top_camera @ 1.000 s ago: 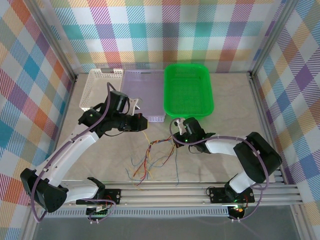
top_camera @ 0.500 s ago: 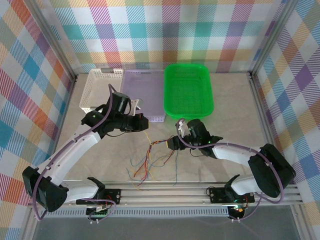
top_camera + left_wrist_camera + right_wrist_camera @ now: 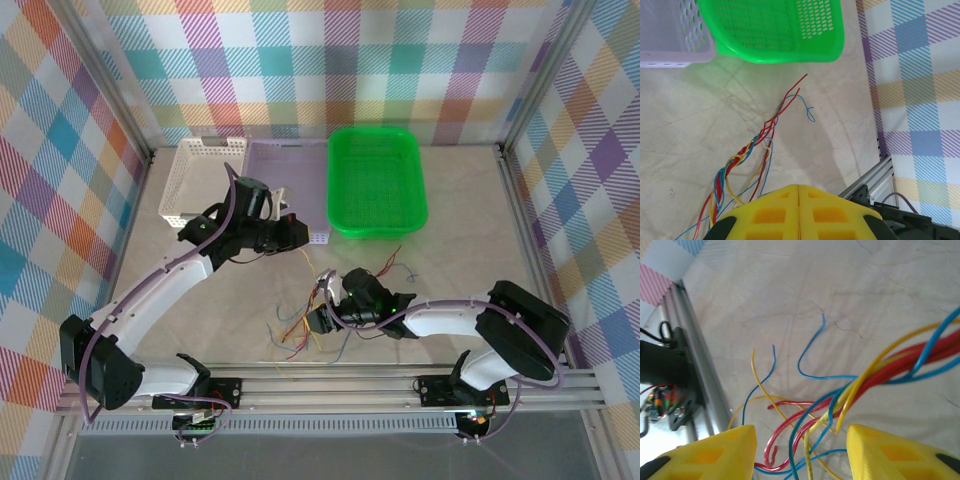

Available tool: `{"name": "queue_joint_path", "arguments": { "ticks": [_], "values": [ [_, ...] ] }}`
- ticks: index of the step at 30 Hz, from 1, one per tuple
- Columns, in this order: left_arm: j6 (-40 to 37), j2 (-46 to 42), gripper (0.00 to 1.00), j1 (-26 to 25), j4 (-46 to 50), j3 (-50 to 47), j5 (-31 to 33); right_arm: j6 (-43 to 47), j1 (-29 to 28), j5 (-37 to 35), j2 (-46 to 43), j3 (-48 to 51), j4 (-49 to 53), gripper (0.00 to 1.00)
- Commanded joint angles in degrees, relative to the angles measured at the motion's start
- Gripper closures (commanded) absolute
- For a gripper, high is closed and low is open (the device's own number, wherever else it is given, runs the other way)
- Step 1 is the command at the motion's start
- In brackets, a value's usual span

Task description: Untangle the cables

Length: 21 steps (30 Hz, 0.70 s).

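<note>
Our right gripper [image 3: 800,432] is holding its fingers apart, and we are seeing the cables [image 3: 875,372] (red, yellow, blue strands) running loosely between them. Our left gripper [image 3: 799,189] is pressing its fingers together; whether a strand is pinched, we cannot tell. The cables are lying tangled on the table [image 3: 470,250], before the green basket [image 3: 378,228].

Same cables [image 3: 747,150], overhead and wrist-close

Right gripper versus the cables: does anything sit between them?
Nothing visible does. In the right wrist view the cables run straight through the gap of the right gripper, whose jaws stand open on either side of them, with bare table beneath.
</note>
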State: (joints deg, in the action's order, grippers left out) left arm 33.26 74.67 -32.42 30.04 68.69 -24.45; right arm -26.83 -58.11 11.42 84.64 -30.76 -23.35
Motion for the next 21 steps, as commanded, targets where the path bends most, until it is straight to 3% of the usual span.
{"name": "queue_joint_path", "arguments": {
  "ticks": [1, 4, 7, 10, 14, 18, 21],
  "values": [
    [1.07, -0.66, 1.00, -0.88, -1.90, 0.76, -0.87, -1.39, -1.04, -8.42, 0.87, -1.67, -1.84, 0.49],
    [1.15, -0.91, 1.00, -1.58, -2.04, 0.66, -0.42, -2.06, -1.00, -10.01, 1.27, -1.67, -2.39, 0.52],
    [1.10, -0.81, 1.00, -1.94, -2.11, 0.73, -0.45, -2.24, -1.03, -9.80, 1.24, -1.91, -3.10, 0.71],
    [1.15, -0.75, 1.00, -2.18, -2.53, 0.83, -0.93, -2.36, -1.04, -9.73, 1.29, -1.96, -3.24, 0.79],
    [0.93, -0.57, 1.00, -2.38, -1.96, 1.10, -1.09, -2.34, -1.05, -8.77, 0.88, -1.30, -3.97, 0.99],
    [-0.08, 0.06, 1.00, -2.38, 0.02, 1.87, -0.39, -2.35, -0.99, -8.95, -2.79, 0.00, -3.10, 1.00],
    [-1.26, 0.51, 0.82, -2.33, 1.87, 2.06, 0.24, -1.67, -0.98, -8.77, -7.45, 0.56, -0.63, 1.00]
  ]
}}
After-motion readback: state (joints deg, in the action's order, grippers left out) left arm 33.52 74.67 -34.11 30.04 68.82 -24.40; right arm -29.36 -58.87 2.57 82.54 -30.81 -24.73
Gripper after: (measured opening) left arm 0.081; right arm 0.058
